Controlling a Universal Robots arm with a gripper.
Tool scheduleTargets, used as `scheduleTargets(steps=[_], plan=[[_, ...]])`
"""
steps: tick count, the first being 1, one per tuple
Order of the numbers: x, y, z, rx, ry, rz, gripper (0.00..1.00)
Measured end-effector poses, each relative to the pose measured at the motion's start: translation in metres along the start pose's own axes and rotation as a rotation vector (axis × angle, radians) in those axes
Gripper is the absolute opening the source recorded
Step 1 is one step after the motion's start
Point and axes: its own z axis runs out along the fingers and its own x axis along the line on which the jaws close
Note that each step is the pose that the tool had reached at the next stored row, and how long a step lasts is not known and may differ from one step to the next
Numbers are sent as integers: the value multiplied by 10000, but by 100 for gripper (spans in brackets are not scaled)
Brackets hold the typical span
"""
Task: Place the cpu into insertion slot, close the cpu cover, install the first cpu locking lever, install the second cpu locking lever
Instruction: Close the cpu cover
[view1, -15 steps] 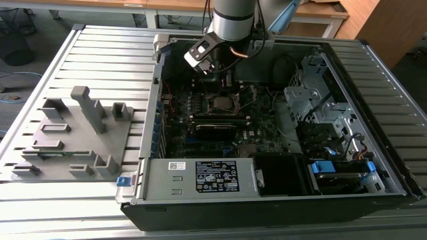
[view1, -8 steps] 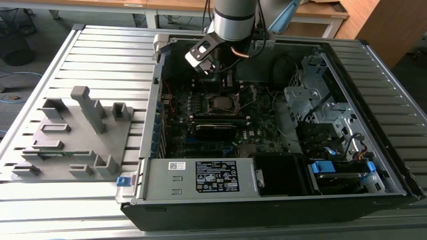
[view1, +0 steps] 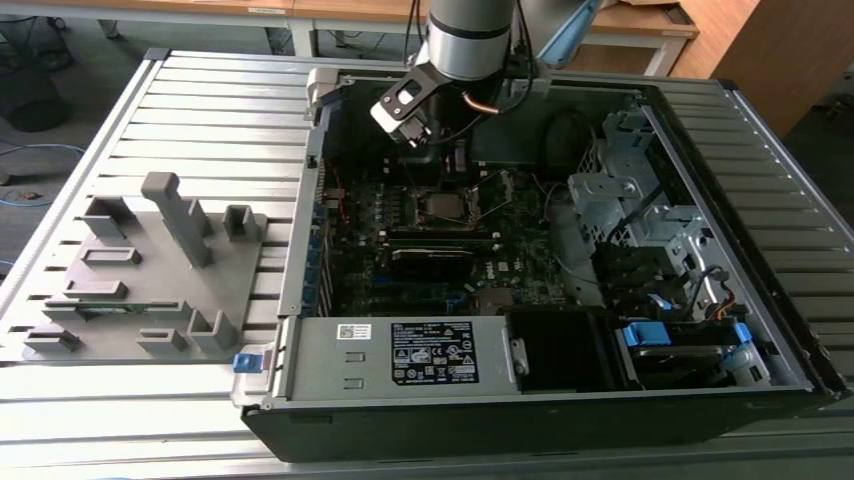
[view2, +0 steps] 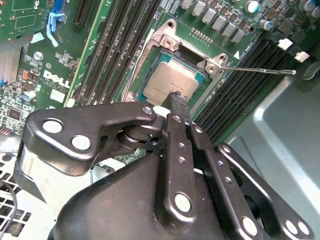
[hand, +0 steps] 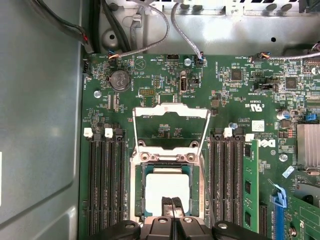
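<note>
Cpu sits in insertion slot, gripper hiding edge.

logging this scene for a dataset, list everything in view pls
computer case: one, grey-black, open on the slatted table
fixture tray: one, grey, exterior view's left of the case
motherboard: one, green, inside the case
insertion slot: one, silver-rimmed, mid-board
cpu: one, silver-grey, seated in the slot
cpu cover: one, silver, flipped open
locking levers: two seen, thin silver, beside the slot
memory slots: several, black, both sides of the slot
gripper: one, black, shut, over the cpu
</note>
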Motion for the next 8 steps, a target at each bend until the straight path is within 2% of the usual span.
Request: scheduleTargets(steps=[8], plan=[[1,2,-63,24,0,0,11]])
